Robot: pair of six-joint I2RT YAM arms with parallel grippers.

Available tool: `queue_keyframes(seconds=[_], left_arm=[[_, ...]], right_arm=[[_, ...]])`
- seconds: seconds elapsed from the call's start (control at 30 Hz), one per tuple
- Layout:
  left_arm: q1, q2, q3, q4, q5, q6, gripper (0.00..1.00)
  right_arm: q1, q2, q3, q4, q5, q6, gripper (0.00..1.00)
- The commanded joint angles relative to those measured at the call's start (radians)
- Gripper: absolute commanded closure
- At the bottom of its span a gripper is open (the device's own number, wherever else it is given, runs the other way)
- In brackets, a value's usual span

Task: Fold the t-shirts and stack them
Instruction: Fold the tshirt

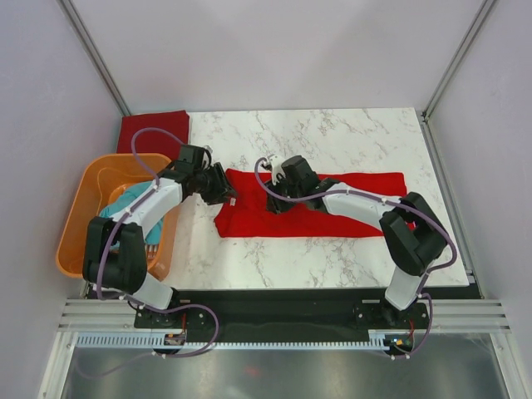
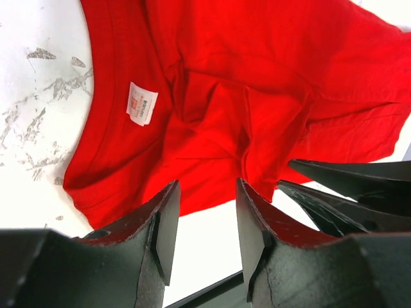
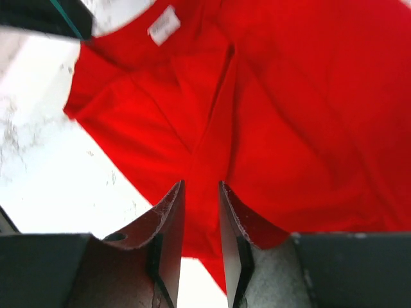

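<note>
Our left gripper (image 2: 205,186) has its fingers well apart and grasps nothing, over the collar end of the bright red t-shirt (image 1: 274,223), near the white label (image 2: 141,102). Our right gripper (image 3: 200,186) shows a narrow gap, released, over the cloth. The shirt lies across the middle of the table (image 1: 349,133), with marble showing along its far and near edges. The maroon t-shirt (image 1: 152,131) is at the far left corner, and the teal t-shirt (image 1: 131,199) is in the orange basket (image 1: 79,208).

- We see the bright red t-shirt (image 1: 283,223) stretched sideways across the marble table (image 1: 332,137), wider at its left end.
- We mark the left gripper (image 1: 223,191) over that left end, with the right gripper (image 1: 278,199) near it, also over the shirt.
- We note the maroon t-shirt (image 1: 152,130) flat at the far-left corner.
- We see the orange basket (image 1: 79,204) at the left edge, with the teal t-shirt (image 1: 131,198) inside.
</note>
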Motion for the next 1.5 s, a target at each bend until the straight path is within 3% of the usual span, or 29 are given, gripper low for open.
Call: queue_keyframes(seconds=[0.0, 0.17, 0.23, 0.3, 0.47, 0.97, 1.0, 1.2, 1.47], left_arm=[[0.001, 0.045, 0.050, 0.028, 0.005, -0.014, 0.53], [-0.021, 0.133, 0.116, 0.051, 0.047, -0.054, 0.54], [-0.041, 0.168, 0.147, 0.056, 0.047, -0.067, 0.54], [-0.060, 0.203, 0.179, 0.062, 0.047, -0.086, 0.53], [-0.091, 0.298, 0.238, 0.065, 0.054, -0.133, 0.52], [-0.111, 0.410, 0.297, 0.063, -0.001, -0.156, 0.53], [-0.113, 0.410, 0.299, 0.063, -0.001, -0.156, 0.54], [-0.116, 0.343, 0.275, 0.060, 0.005, -0.146, 0.97], [-0.122, 0.144, 0.105, 0.028, -0.064, -0.124, 0.98]], right_arm=[[0.013, 0.034, 0.064, 0.065, 0.036, 0.010, 0.65], [0.012, 0.002, 0.097, -0.036, 0.336, 0.097, 0.66], [0.012, -0.044, 0.080, -0.072, 0.312, 0.122, 0.64], [0.018, -0.106, 0.002, -0.048, 0.218, 0.093, 0.61], [0.045, -0.173, -0.168, 0.050, 0.180, -0.017, 0.56], [0.120, -0.226, -0.256, 0.081, 0.189, -0.154, 0.49], [0.122, -0.221, -0.255, 0.081, 0.191, -0.159, 0.48], [0.151, -0.170, -0.193, 0.036, 0.243, -0.168, 0.48], [0.147, -0.328, -0.238, 0.070, 0.343, -0.076, 0.49]])
